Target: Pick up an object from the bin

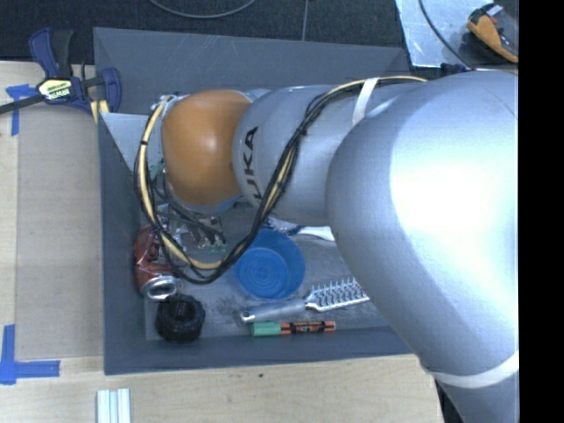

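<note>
the gripper (192,229) hangs low in the grey bin (119,337) at 8 o'clock, right by a red can (147,258) on the bare floor; how open it is, i cannot tell. a blue cup (269,271) lies at 6 o'clock.

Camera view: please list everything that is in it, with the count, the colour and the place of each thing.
bin: one, grey, in the middle of the view
can: one, red with a silver end, lying at the bin's left side
round cap: one, black, near the bin's front left corner, just below the can
round cup: one, blue, in the bin's middle, partly under the cables
brush: one, pale bristles, right of the cup, by the arm
pen: one, green and orange, along the bin's front wall
arm: one, silver grey, entering from the right
orange cover: one, on the wrist
end effector: one, dark, below the cover, beside the can
</note>
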Motion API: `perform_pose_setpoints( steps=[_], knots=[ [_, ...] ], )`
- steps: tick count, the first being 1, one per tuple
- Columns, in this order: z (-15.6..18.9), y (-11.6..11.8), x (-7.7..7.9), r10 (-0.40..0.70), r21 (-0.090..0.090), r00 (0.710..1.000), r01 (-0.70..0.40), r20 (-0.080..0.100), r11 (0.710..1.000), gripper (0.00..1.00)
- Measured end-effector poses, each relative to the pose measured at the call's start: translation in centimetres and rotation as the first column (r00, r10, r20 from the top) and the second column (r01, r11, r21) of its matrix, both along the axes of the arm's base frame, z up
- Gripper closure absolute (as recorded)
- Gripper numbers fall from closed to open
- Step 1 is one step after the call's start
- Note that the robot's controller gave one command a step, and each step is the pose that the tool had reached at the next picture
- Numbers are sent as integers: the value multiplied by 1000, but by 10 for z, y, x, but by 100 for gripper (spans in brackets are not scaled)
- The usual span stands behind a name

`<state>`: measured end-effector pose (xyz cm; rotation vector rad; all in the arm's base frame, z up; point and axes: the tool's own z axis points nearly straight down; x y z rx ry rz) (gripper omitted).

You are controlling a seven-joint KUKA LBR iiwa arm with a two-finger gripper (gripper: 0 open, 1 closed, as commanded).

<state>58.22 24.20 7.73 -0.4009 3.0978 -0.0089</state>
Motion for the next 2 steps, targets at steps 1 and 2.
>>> perform_pose_setpoints(
  steps=[1, 2],
  knots=[
    [0, 0, 0, -1, 0, 1000, 1, 0, 1000, 100],
    [13, -1, -4, -2, -2, 1000, 2, -7, 1000, 100]
  ],
)
